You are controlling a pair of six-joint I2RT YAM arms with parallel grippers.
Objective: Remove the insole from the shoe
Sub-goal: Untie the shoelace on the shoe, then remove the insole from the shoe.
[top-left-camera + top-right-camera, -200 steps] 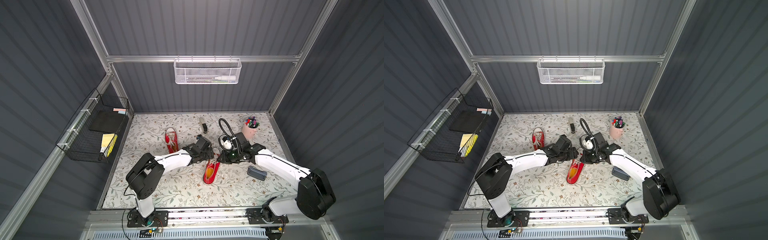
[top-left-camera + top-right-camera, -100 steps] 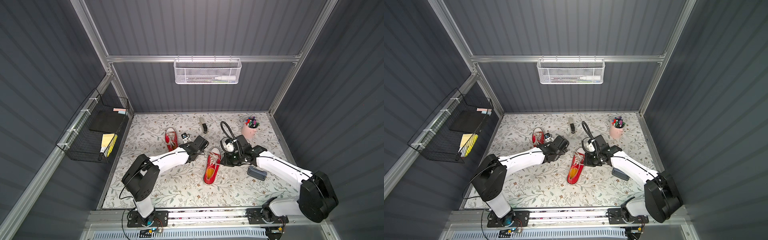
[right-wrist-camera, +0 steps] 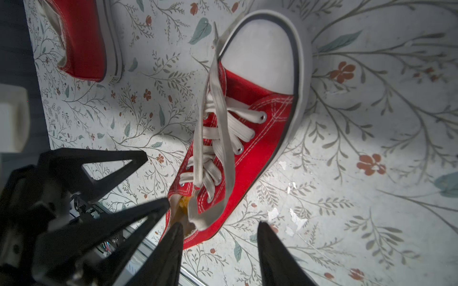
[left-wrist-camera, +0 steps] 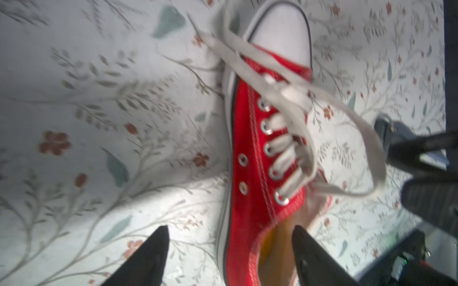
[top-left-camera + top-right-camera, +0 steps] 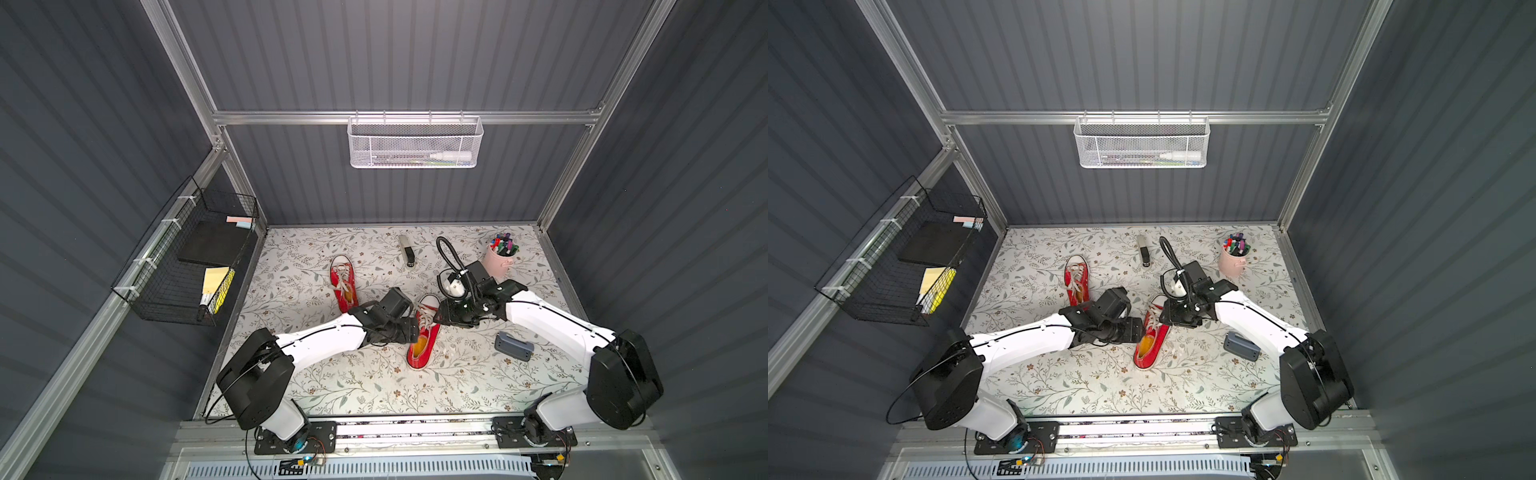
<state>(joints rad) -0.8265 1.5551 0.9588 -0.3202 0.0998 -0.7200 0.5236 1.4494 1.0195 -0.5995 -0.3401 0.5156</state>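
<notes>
1. I see the shoe (image 5: 424,332), red canvas with a white toe and loose white laces (image 3: 218,138). It sits sole down in the middle of the table (image 5: 332,382), toe toward the back wall.
2. I see the insole (image 5: 419,344), orange-yellow, lying inside the shoe and showing through the opening at the heel end.

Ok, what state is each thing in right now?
Near shoe: upright, laces loose.
Insole: inside near shoe.
Far shoe: upright, laced.
Left gripper: open, straddling near shoe's side.
Right gripper: open, beside near shoe's laces.
Pen cup: upright, holding pens.
</notes>
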